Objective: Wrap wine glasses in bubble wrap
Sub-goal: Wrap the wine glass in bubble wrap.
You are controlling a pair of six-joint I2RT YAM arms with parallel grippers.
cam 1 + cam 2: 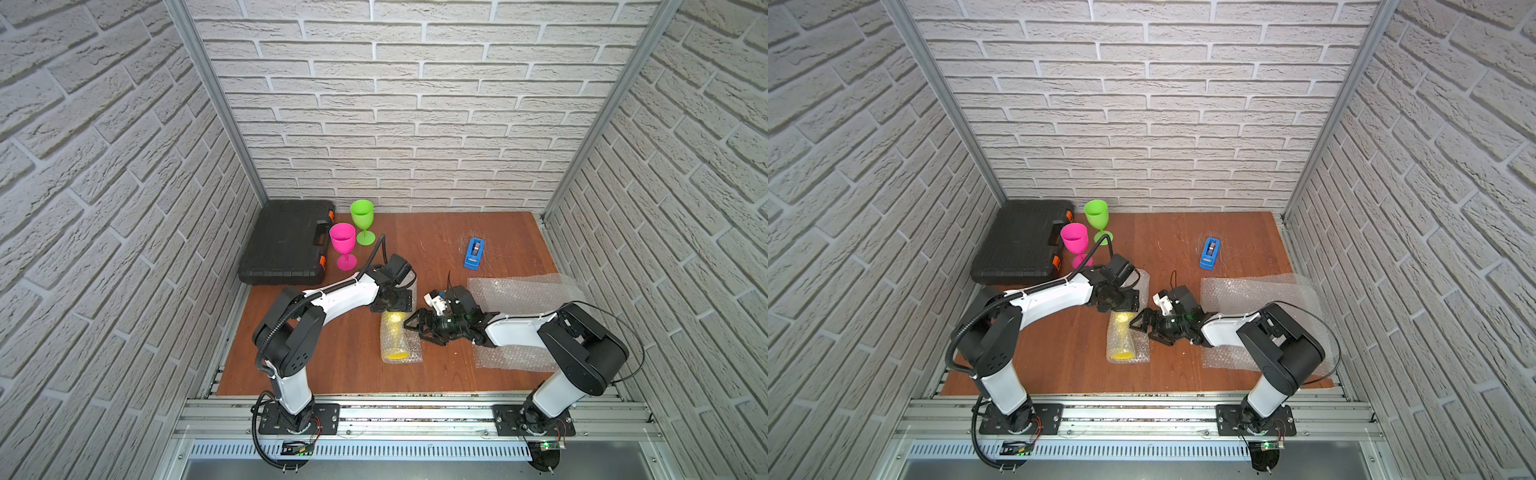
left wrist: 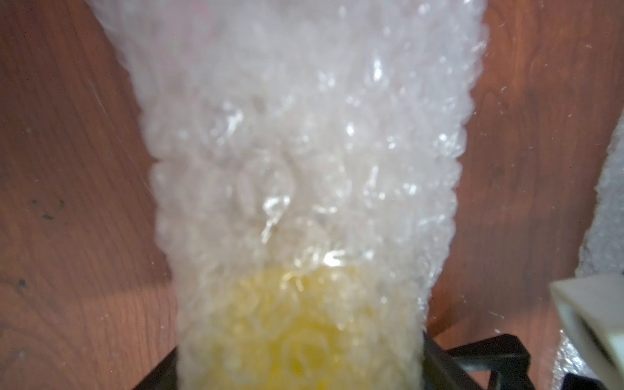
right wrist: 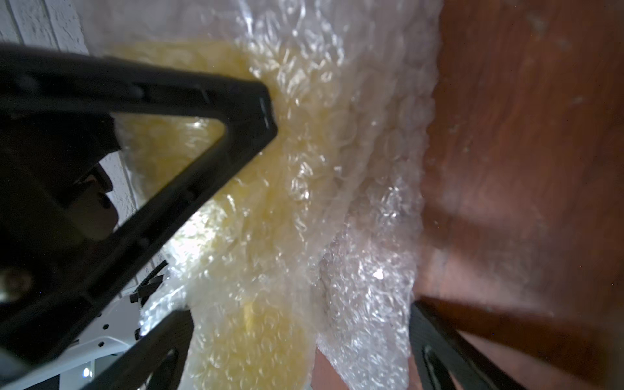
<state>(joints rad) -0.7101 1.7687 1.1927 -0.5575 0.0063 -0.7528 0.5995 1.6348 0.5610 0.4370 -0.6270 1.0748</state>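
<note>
Wooden tabletop [image 1: 436, 249]: left gripper [image 1: 394, 309] open astride bubble wrap [image 1: 413, 351] around yellow goblet [image 1: 394, 332], right gripper [image 1: 413, 330] spread alongside, tape dispenser [image 1: 473, 253] beyond.

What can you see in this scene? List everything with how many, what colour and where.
table: one, brown wood, walled in white brick
yellow goblet: one, yellow, lying at the centre inside the rolled bubble wrap
pink goblet: one, neon pink, upright beside the case
green goblet: one, lime green, upright behind the pink one
spare bubble wrap: count unclear, whitish clear, flat on the right side
tape dispenser: one, blue, right rear
case: one, black with orange latches, left rear corner
left gripper: one, black, open astride the roll
right gripper: one, black, open beside the roll
</note>
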